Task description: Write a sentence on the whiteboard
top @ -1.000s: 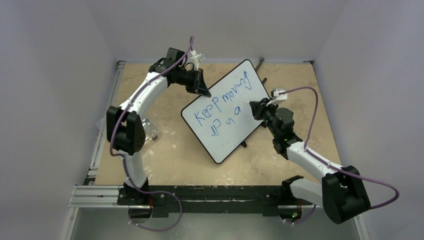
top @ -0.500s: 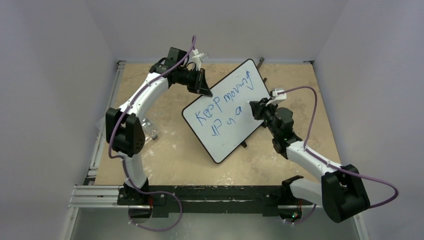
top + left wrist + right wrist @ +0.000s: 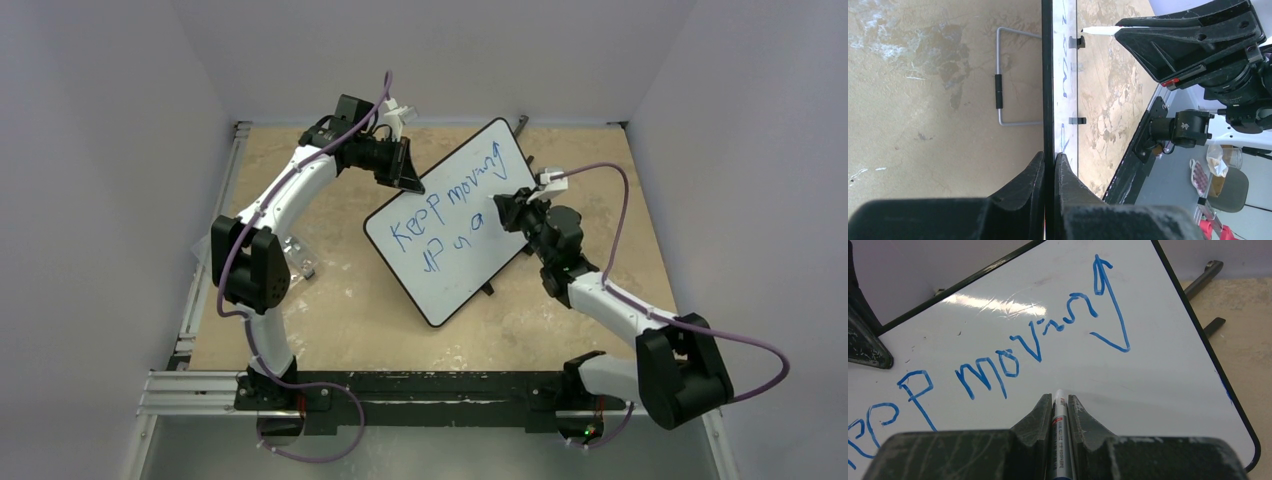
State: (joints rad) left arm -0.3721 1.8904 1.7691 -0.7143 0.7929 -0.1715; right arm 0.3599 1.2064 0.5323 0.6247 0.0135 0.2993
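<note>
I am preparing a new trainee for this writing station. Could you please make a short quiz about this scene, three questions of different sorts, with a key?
1. True or false: the left end effector is clamped on the edge of the whiteboard.
2. What does the right end effector hold? A) an eraser B) a marker C) a cloth
3. Fill in the missing word: the top line of the sentence reads "Keep ____".

Key: 1 true; 2 B; 3 moving.
</note>
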